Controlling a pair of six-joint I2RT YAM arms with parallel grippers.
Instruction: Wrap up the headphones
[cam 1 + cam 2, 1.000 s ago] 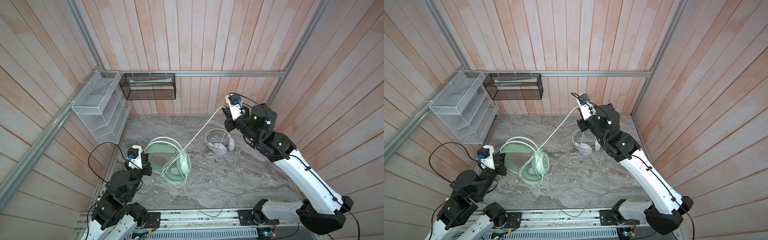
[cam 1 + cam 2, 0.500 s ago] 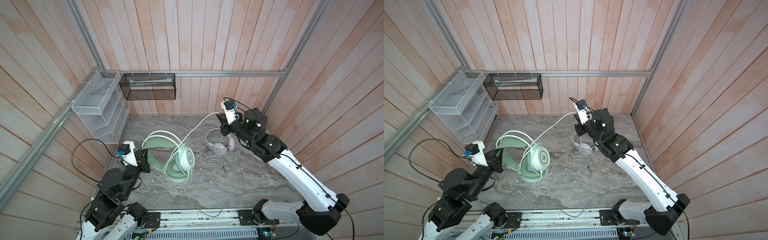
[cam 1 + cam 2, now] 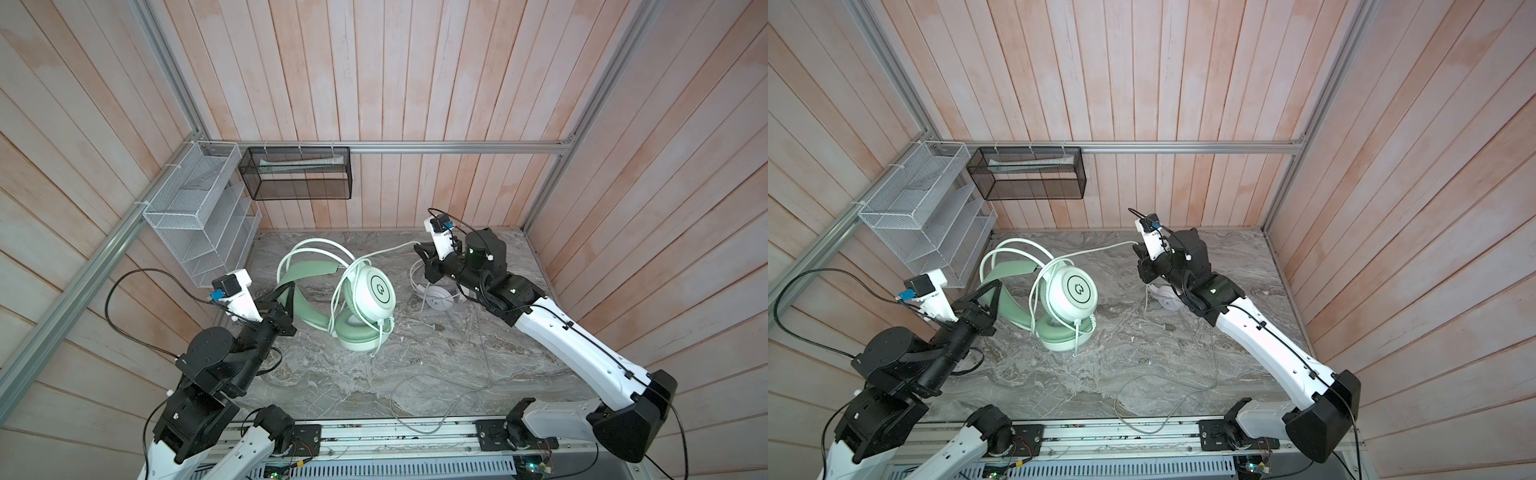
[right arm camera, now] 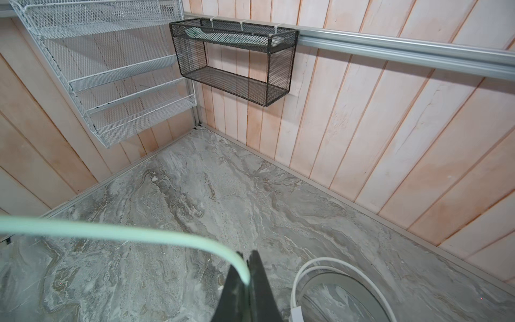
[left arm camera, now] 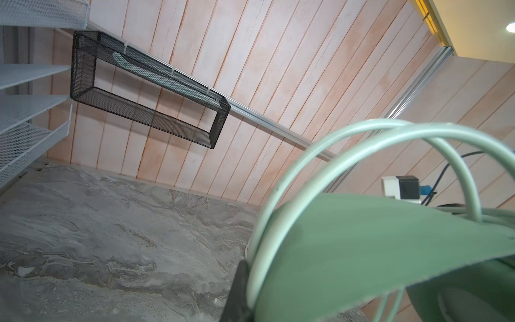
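Observation:
The mint-green headphones [image 3: 376,291] [image 3: 1077,291] are held tilted above the marble table, the ringed logo cup facing up and their cord looped over the headband. My left gripper [image 3: 286,287] [image 3: 995,283] is shut on the green headband [image 5: 362,251]; only one finger [image 5: 239,292] shows in the left wrist view. My right gripper [image 3: 417,248] [image 3: 1136,249] [image 4: 248,262] is shut on the mint-green cord [image 3: 386,250] [image 4: 111,230], which runs in a slack curve to the headset. The white headphones [image 3: 440,300] [image 3: 1169,302] [image 4: 334,278] lie under the right arm.
A white wire rack [image 3: 199,224] hangs on the left wall and a black mesh basket [image 3: 297,174] on the back rail. A thin grey cable [image 3: 436,399] loops over the table's front part. Wooden walls close in three sides.
The left gripper has moved left and up, tipping the green headphones so the logo cup faces up. The right gripper came down and leftward with the cord, which went from taut to slack.

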